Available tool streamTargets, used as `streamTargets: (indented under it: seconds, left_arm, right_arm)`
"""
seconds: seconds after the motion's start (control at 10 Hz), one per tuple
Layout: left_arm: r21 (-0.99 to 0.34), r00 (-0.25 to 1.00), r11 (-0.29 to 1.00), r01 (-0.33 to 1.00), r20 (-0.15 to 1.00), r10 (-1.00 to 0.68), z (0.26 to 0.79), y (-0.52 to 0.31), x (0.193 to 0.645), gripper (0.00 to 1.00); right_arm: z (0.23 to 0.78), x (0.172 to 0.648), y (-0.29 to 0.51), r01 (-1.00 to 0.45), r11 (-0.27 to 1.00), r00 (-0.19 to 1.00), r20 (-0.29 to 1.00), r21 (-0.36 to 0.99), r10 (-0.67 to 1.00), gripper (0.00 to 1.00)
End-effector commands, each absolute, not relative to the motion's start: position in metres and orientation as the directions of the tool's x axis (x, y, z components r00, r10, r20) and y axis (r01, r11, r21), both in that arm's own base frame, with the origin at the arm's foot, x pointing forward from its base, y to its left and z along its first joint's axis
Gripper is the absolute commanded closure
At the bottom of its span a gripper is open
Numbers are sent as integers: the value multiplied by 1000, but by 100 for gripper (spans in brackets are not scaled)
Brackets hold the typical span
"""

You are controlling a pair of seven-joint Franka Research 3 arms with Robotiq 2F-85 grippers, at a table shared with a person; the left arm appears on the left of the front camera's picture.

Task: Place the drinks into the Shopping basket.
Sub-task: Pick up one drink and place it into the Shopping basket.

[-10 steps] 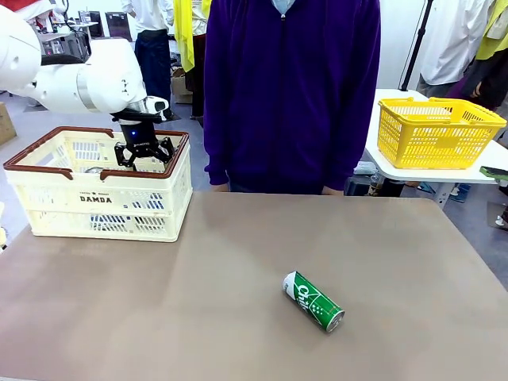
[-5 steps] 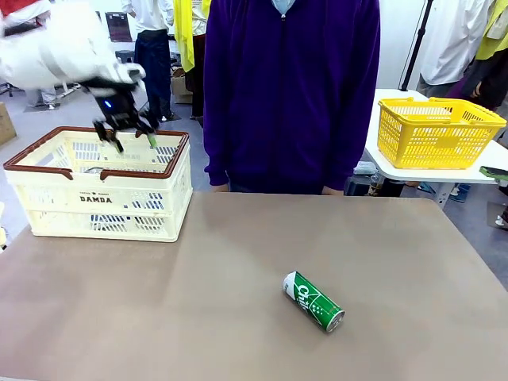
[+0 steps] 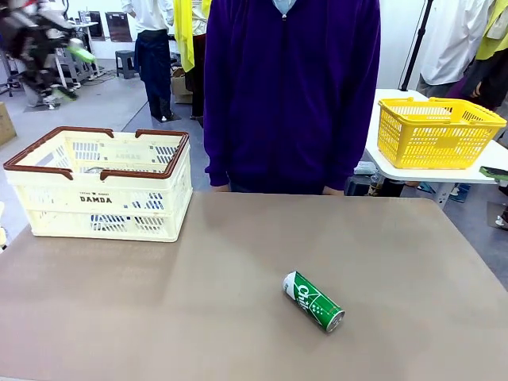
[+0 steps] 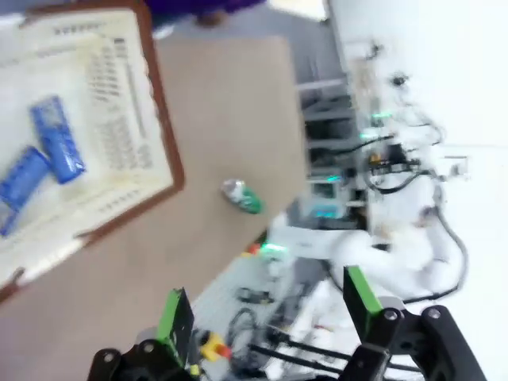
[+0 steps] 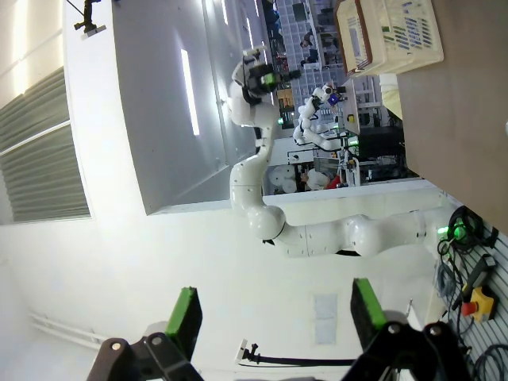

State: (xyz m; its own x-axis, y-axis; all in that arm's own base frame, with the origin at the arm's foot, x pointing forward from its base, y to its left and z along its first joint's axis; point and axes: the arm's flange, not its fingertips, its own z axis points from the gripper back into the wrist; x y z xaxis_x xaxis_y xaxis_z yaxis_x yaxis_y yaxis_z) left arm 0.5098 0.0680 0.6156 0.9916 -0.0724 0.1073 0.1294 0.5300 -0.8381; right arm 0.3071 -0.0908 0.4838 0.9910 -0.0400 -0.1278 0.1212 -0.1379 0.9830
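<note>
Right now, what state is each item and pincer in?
Green can: lying on its side on the table, untouched.
Blue cans: two, lying inside the Shopping basket.
Left pincer: open, empty.
Right pincer: open, empty.

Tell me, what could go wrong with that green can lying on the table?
1. The green can lies on its side on the bare table, so it might roll away if a finger nudges it before the jaws close.
2. It lies apart from the basket, so it needs a carry across, and a loose grip could drop it.
3. Blue cans already lie in the basket, so the green one may land on them.
</note>
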Motion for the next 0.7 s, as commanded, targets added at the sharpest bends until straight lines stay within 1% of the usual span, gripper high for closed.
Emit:
streamTargets:
  seconds: [0.0,0.2,0.3,0.4,0.6]
  left_arm:
    - [-901,990,421,104,135,45,564,105,447,0]
    - [-922,985,383,57,116,131,523,131,404,0]
    - [-936,976,347,63,129,172,510,146,390,0]
    - [-921,992,386,44,87,96,538,143,420,0]
    - [-921,992,386,44,87,96,538,143,420,0]
  right_arm:
    - [488,305,-93,133,-128,990,-137,983,-27,0]
    - [488,305,-93,133,-128,990,-137,983,-27,0]
    - [488,305,-93,133,-128,990,-137,983,-27,0]
    - [488,305,-93,133,-128,990,-137,983,-27,0]
    - [488,305,-93,133,-128,990,-137,983,-27,0]
